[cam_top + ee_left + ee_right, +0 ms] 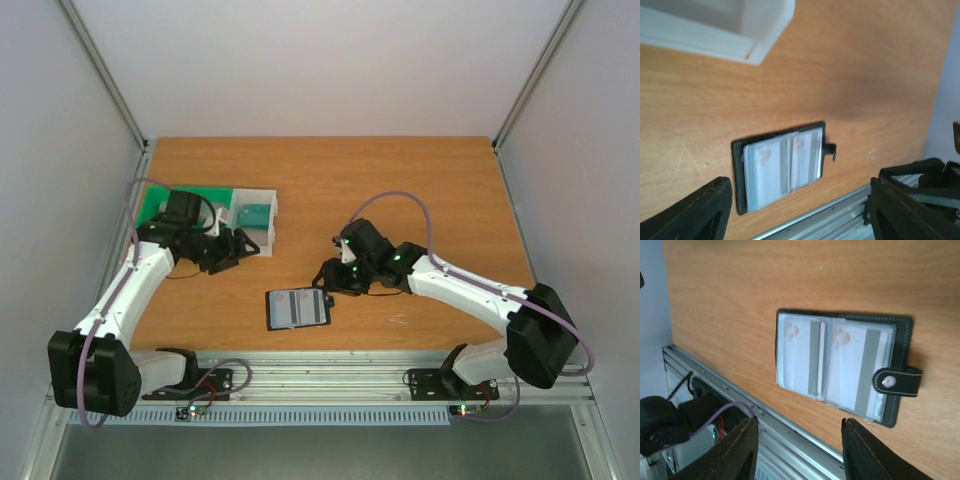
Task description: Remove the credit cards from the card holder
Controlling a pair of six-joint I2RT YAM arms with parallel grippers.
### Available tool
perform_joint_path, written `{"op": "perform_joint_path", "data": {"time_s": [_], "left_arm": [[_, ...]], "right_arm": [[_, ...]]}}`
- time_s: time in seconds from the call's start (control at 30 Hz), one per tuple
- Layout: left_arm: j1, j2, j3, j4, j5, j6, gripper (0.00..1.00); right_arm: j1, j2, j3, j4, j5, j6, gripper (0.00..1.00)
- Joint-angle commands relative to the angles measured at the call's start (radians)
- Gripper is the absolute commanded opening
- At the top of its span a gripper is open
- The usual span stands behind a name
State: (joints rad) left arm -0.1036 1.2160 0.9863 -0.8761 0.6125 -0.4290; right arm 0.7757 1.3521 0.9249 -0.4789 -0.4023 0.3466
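Top view, worktop (400, 180): orange-brown wood, with a metal rail (330, 378) along its near edge.
Top view, card holder (298, 308): lies spread open and flat close to the near edge, about midway across, free of both hands.
Top view, trays: a green tray (150, 205) and a white tray (272, 215) sit side by side at the far left. A teal card (255, 212) lies inside the white one.
Top view, left hand (238, 247): by the near side of the white tray, well apart from the card holder.
Top view, right hand (333, 275): just beyond the far right corner of the card holder. I cannot tell whether it touches anything.
Left wrist view, left hand: released, its black fingers (695, 215) spread wide with nothing between them.
Left wrist view, card holder: open on bare wood, with pale cards (782, 167) showing through its clear pockets. A clasp tab (830, 150) sticks out from one edge.
Right wrist view, right hand: released, grasping nothing, its two fingers (730, 455) apart on the rail side of the card holder.
Right wrist view, pale cards: two show side by side inside the clear pockets, each with a grey stripe and a reddish mark.
Right wrist view, clasp tab: black with pale stitching and a silver snap, reaching out past the edge of the holder.
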Motion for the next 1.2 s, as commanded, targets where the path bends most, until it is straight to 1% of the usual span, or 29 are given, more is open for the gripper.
{"op": "perform_joint_path", "data": {"time_s": [0.0, 0.07, 0.17, 0.23, 0.3, 0.4, 0.63, 1.03, 1.17], "left_arm": [[-0.070, -0.026, -0.073, 0.033, 0.020, -0.036, 0.72], [-0.113, -0.034, -0.109, 0.078, 0.025, -0.070, 0.68], [-0.172, -0.033, -0.153, 0.134, 0.018, -0.109, 0.65], [-0.200, -0.025, -0.185, 0.172, 0.018, -0.135, 0.63], [-0.213, -0.013, -0.212, 0.201, 0.013, -0.154, 0.59], [-0.225, 0.002, -0.253, 0.251, 0.016, -0.171, 0.55], [-0.253, 0.025, -0.340, 0.338, 0.001, -0.198, 0.45], [-0.259, 0.114, -0.426, 0.445, 0.004, -0.196, 0.28], [-0.260, 0.139, -0.437, 0.465, -0.001, -0.192, 0.24]], "right_arm": [[0.076, 0.059, -0.008, 0.047, 0.009, 0.003, 0.47], [0.110, 0.096, -0.014, 0.056, 0.029, 0.005, 0.46], [0.128, 0.145, -0.019, 0.080, 0.030, 0.009, 0.46], [0.132, 0.180, -0.020, 0.090, 0.042, 0.009, 0.46], [0.132, 0.211, -0.021, 0.092, 0.067, 0.008, 0.48], [0.132, 0.242, -0.025, 0.094, 0.100, 0.006, 0.50], [0.132, 0.290, -0.036, 0.105, 0.146, 0.007, 0.50], [0.130, 0.335, -0.036, 0.144, 0.131, 0.026, 0.49], [0.131, 0.336, -0.036, 0.145, 0.132, 0.026, 0.48]]}}
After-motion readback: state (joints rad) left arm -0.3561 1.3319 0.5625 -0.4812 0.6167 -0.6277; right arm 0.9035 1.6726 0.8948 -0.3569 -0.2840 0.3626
